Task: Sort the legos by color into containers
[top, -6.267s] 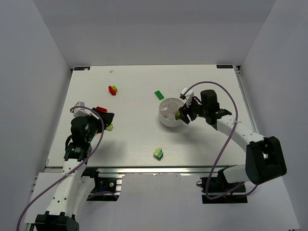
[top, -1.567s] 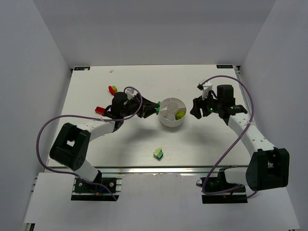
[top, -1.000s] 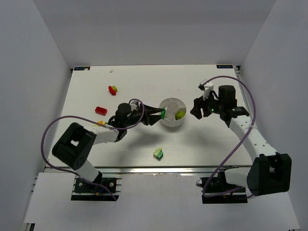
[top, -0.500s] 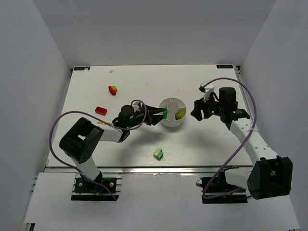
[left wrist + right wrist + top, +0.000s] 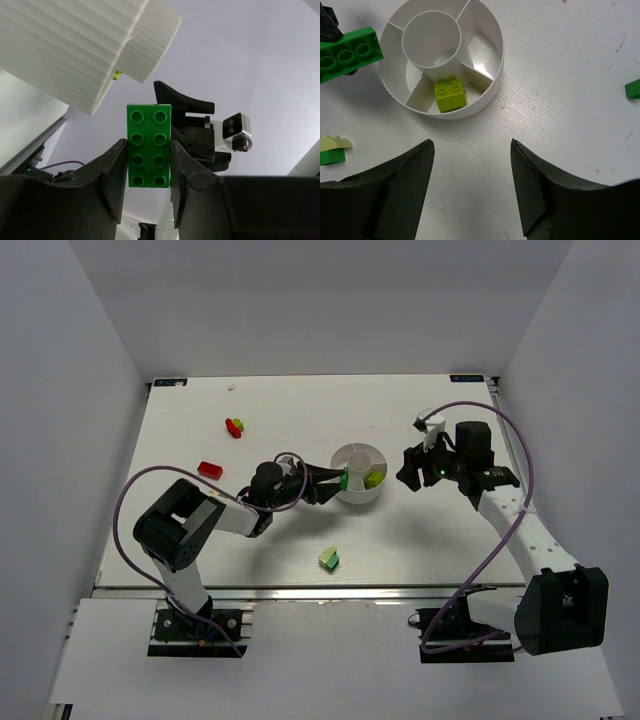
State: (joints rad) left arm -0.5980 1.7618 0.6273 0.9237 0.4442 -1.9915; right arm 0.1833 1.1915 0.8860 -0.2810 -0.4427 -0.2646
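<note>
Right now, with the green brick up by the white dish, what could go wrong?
The green brick, pinched in the left fingers, hangs at the rim of the dish, mostly outside it. Let go now, it might fall onto the table. Pushing against it could shove the small dish sideways.

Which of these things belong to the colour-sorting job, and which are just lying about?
Job:
white divided dish
dark green brick in the left gripper
lime brick in a wedge
red brick
red-and-green pair
pale green pair
stray green brick

Lying about:
small white scrap near the table's far edge
</note>
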